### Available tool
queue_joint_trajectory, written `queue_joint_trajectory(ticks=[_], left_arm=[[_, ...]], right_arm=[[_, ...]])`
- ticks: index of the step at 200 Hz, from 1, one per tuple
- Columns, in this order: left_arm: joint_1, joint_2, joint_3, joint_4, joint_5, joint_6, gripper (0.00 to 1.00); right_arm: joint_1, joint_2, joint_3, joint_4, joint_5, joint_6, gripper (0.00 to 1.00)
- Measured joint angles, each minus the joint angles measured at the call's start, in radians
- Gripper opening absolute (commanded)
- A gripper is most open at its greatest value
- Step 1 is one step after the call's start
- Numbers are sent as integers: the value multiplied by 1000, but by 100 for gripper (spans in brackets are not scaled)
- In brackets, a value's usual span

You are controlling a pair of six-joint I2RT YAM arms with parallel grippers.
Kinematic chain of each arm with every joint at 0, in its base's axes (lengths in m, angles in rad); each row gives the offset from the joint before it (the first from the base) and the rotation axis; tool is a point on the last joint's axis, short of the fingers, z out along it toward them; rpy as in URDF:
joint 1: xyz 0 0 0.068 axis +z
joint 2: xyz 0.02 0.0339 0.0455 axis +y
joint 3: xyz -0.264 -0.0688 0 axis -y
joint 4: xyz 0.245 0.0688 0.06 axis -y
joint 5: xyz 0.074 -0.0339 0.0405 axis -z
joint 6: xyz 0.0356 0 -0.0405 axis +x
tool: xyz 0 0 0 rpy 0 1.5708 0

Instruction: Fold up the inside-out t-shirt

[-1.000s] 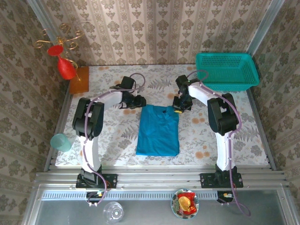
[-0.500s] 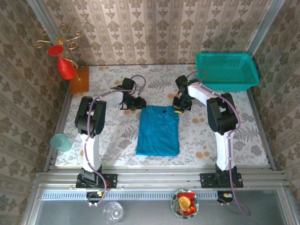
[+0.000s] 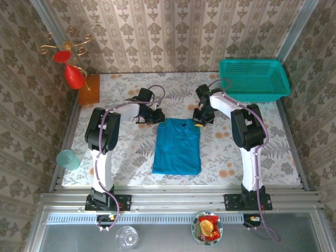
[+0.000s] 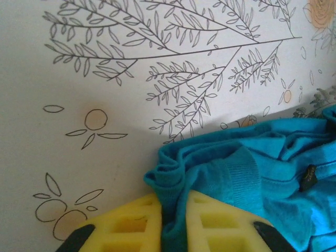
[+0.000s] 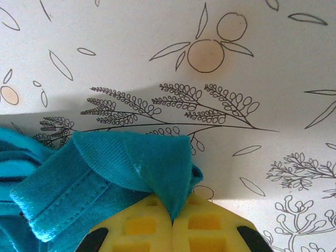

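Blue t-shirt point(image 3: 177, 149) is lying lengthwise away from the arms; left gripper point(image 3: 156, 117) and right gripper point(image 3: 198, 122) are each pinching a far corner.

t-shirt point(image 3: 177, 148) mid-table point(image 3: 131, 152), basket point(image 3: 254, 79) far right, cup point(image 3: 68, 159) near left edge

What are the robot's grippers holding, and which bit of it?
Both hold the blue t-shirt. The left gripper pinches a fold at its far left corner; the right gripper pinches its far right corner.
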Motion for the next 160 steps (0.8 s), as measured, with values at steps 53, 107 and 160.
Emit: queue_joint_trajectory(ticks=[53, 107, 160], left_arm=[[13, 0, -18, 19, 7, -5, 3], [13, 0, -18, 19, 9, -5, 3], [13, 0, -18, 19, 8, -5, 2]], right_arm=[[-23, -57, -123, 130, -48, 7, 35], [-55, -98, -217, 256, -166, 11, 41], [-74, -110, -258, 303, -209, 24, 26]])
